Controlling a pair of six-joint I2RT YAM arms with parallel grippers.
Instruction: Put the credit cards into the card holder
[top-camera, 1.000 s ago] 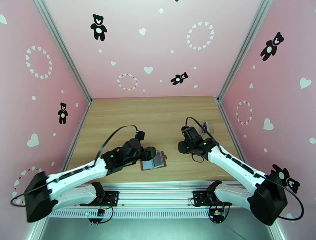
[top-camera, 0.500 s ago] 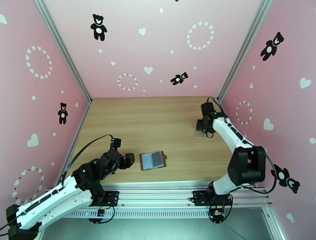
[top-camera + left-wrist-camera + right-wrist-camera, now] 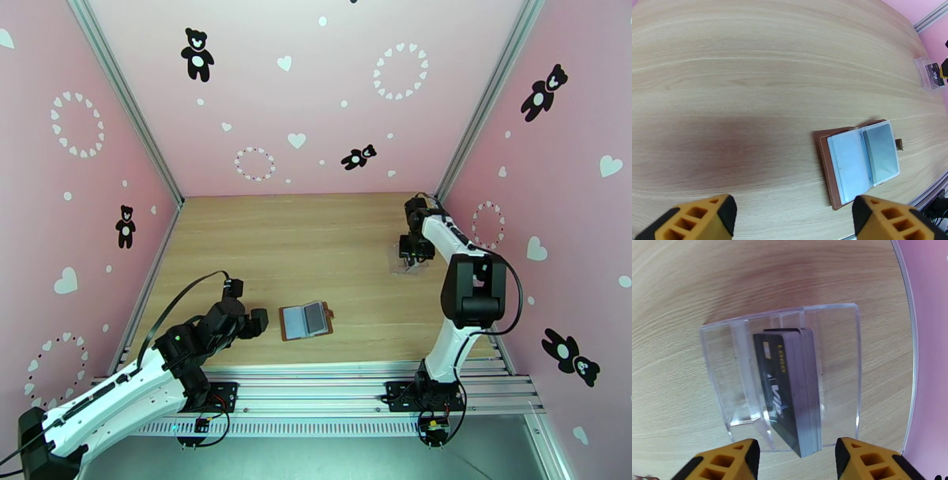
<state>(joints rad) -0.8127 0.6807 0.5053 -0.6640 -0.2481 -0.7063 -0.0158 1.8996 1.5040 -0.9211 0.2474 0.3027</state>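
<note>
The credit cards stand stacked, the front one hiding the others' faces

Overhead and close left wrist views share the card holder.

Near side: left gripper has pulled back off the card holder, now apart from it. Right arm has swung from table centre to the far-right clear box; right gripper is over the credit cards.
</note>
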